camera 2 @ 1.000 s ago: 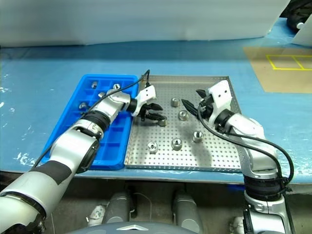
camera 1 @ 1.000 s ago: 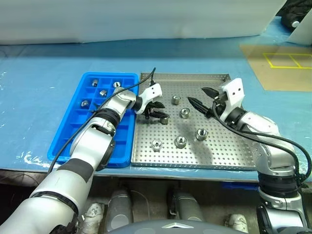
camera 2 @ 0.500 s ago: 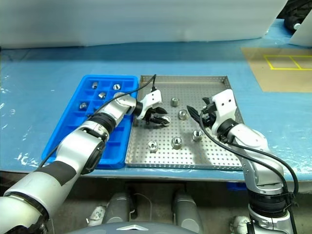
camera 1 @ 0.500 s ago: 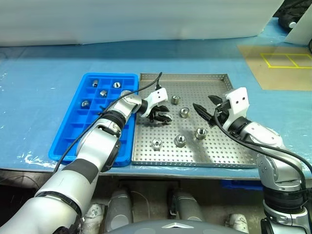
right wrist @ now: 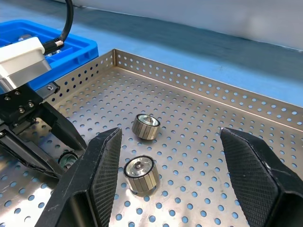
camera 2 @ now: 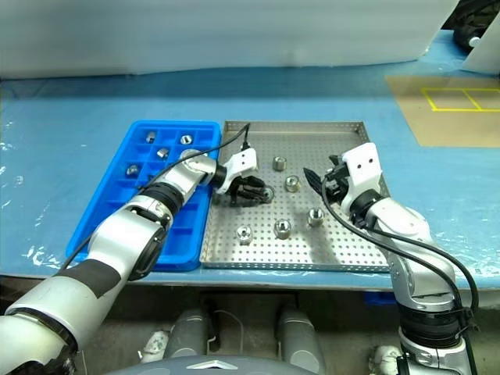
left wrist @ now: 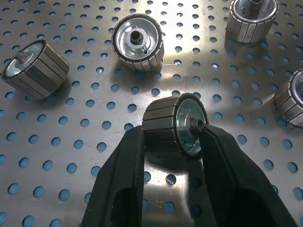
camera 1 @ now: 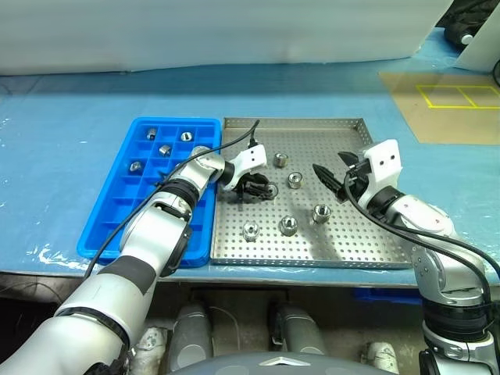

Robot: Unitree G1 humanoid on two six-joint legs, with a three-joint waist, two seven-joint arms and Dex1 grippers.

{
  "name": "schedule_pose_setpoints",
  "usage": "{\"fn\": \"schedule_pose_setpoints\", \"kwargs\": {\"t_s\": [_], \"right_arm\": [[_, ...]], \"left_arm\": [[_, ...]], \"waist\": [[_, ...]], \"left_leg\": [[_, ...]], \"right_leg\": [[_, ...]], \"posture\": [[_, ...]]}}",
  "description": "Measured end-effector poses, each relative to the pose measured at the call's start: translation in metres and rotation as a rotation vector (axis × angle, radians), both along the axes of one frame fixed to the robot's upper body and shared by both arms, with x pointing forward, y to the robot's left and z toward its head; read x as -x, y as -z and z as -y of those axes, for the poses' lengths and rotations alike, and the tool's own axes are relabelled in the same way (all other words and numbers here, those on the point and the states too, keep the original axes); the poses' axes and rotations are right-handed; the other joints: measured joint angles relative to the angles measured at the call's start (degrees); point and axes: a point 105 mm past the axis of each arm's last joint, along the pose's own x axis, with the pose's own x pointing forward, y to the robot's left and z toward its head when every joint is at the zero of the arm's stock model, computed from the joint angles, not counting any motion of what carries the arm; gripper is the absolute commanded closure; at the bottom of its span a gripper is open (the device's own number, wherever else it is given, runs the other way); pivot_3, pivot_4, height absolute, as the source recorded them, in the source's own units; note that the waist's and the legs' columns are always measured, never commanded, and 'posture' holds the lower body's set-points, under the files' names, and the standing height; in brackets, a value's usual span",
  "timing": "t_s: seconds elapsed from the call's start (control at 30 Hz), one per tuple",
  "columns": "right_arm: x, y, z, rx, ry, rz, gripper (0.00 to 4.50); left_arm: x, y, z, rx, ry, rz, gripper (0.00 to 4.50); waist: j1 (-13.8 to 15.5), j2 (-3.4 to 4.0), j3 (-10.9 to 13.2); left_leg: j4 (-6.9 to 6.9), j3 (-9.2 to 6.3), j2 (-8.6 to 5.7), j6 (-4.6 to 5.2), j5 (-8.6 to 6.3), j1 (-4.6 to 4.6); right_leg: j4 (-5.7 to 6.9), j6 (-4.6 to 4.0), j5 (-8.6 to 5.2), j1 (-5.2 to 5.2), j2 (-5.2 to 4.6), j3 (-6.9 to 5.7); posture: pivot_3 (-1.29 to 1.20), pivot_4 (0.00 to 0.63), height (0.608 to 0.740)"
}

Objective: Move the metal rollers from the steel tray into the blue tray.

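The steel tray (camera 1: 348, 248) lies in the middle of the table with the blue tray (camera 1: 117, 223) touching its left side. My left gripper (left wrist: 174, 136) is down on the steel tray's left part, shut on a metal roller (left wrist: 175, 124) that lies on its side on the perforated floor. Several other rollers lie loose in the steel tray, among them one (camera 1: 281, 160) behind the grip and one (camera 1: 288, 226) near the front. Several rollers (camera 1: 166, 148) sit in the blue tray's far compartments. My right gripper (camera 1: 330, 164) hovers open over the steel tray's right part, holding nothing.
A blue sheet covers the table. A brown board with yellow taped squares (camera 1: 449, 105) lies at the far right, and a white sheet runs along the back. The left arm's black cable (camera 1: 234, 141) arches over the border between the two trays.
My left gripper's fingers have closed onto the roller they were straddling. Both arms have stayed almost where they were.
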Motion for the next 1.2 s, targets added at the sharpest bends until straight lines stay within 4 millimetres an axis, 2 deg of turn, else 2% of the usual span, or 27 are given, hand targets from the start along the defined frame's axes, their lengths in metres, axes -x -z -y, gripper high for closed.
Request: {"fn": "schedule_pose_setpoints", "kwargs": {"t_s": [0.27, 0.4, 0.63, 0.8, 0.93, 1.07, 1.2], "right_arm": [[-0.002, 0.001, 0.000, 0.001, -0.002, -0.001, 1.10], [0.002, 0.004, -0.010, -0.003, -0.080, -0.029, 1.10], [0.026, 0.033, -0.026, 0.036, -0.248, -0.182, 1.10], [0.026, 0.033, -0.028, 0.043, -0.265, -0.186, 1.10], [0.024, 0.032, -0.031, 0.055, -0.272, -0.177, 1.10], [0.023, 0.029, -0.035, 0.057, -0.294, -0.165, 1.10], [0.023, 0.027, -0.043, 0.065, -0.366, -0.171, 1.10]], "left_arm": [[-0.006, -0.002, -0.001, 0.009, -0.043, 0.036, 3.15], [-0.005, -0.002, -0.003, 0.021, -0.040, 0.024, 3.15], [0.002, -0.002, -0.005, 0.099, -0.013, -0.045, 3.15], [0.006, -0.017, -0.005, 0.247, 0.012, -0.117, 3.15], [0.010, -0.028, -0.007, 0.290, 0.068, -0.128, 3.15], [0.012, -0.040, -0.020, 0.293, 0.117, -0.109, 3.15], [0.013, -0.054, -0.061, 0.252, 0.146, -0.054, 3.15]], "waist": [[-0.21, 0.00, 0.00], [-0.51, 0.00, 0.00], [-0.66, 0.00, 0.01], [-0.67, 0.00, 0.01], [-0.65, 0.00, 0.01], [-0.56, 0.01, 0.01], [-0.94, 0.03, 0.02]], "left_leg": [[0.00, 0.00, 0.00, 0.00, 0.00, -0.01], [-0.03, -0.01, 0.00, 0.01, -0.01, -0.02], [-0.10, -0.03, 0.00, 0.16, -0.05, -0.16], [-0.10, -0.02, 0.01, 0.23, 0.01, -0.14], [-0.11, -0.02, 0.02, 0.12, -0.06, -0.14], [-0.13, -0.02, 0.03, 0.13, -0.06, -0.15], [-0.20, -0.04, 0.05, 0.11, -0.06, -0.08]], "right_leg": [[0.00, 0.00, 0.00, 0.00, 0.00, 0.00], [-0.05, 0.00, 0.00, -0.01, 0.00, -0.01], [-0.29, 0.01, 0.01, -0.05, 0.00, -0.02], [-0.28, 0.00, 0.01, -0.05, 0.00, -0.03], [-0.30, 0.00, 0.01, -0.05, -0.01, -0.03], [-0.29, 0.00, 0.01, -0.09, 0.00, -0.03], [-0.28, -0.01, 0.01, -0.11, 0.02, -0.03]], "posture": [[-0.46, 0.150, 0.740], [-0.45, 0.150, 0.740], [-0.44, 0.150, 0.740], [-0.42, 0.150, 0.740], [-0.41, 0.150, 0.740], [-0.38, 0.150, 0.740], [-0.31, 0.150, 0.740]]}}
